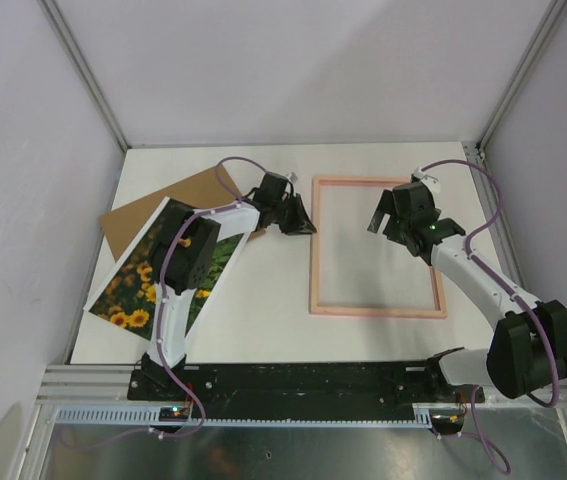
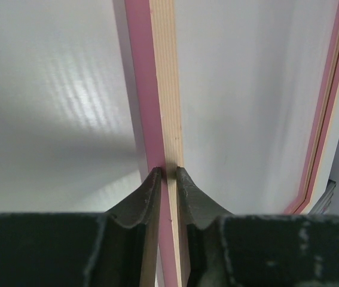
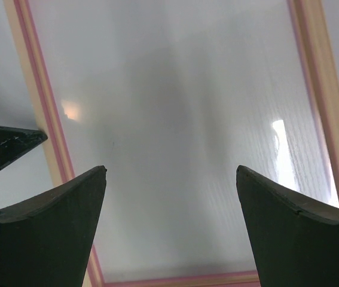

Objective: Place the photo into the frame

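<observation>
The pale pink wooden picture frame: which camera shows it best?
Top external: the whole pale pink wooden picture frame lies flat, all four rails showing. Left wrist shows mainly one rail pinched in the left gripper; right wrist shows only cropped rails.

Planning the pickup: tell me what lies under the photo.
The photo lies with its far end on the brown board and its near end on the table. The left arm crosses above it, hiding part of the overlap.
</observation>
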